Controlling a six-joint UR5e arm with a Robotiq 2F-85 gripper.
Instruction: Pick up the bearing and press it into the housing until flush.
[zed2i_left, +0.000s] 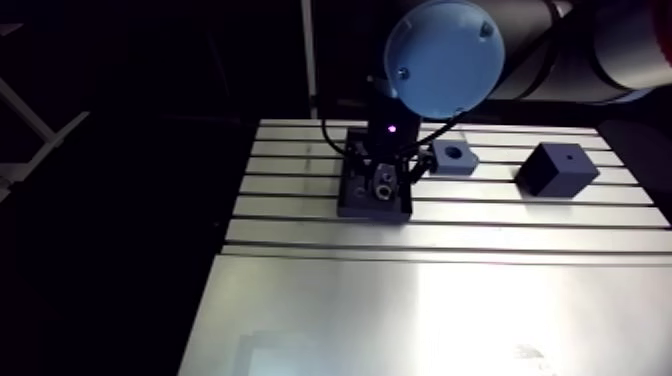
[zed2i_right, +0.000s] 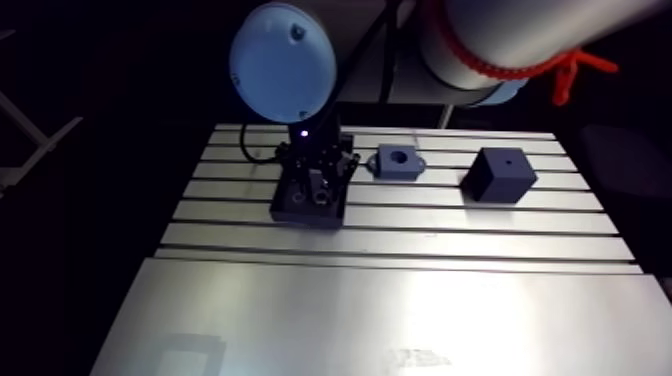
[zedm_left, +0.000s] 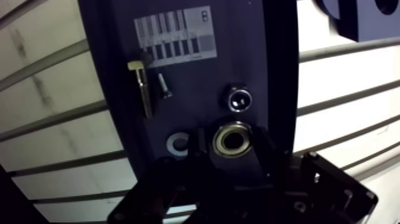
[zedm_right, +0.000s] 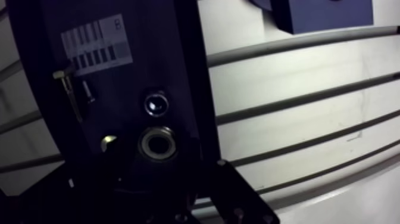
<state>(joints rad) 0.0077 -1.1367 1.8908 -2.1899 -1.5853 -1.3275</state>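
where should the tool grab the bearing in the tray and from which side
Take the bearing by its outer ring, on two opposite sides, coming straight down from above. It lies flat in the dark tray with its bore facing up, so the round outer wall is the surface that can be gripped.

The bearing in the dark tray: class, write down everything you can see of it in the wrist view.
The bearing is a small metal ring with a silvery outer race, a brassy inner band and a dark round bore. It lies flat, bore upward, resting on the dark tray. A flat washer lies beside it, apart from it, and a small shiny cylinder stands close by.
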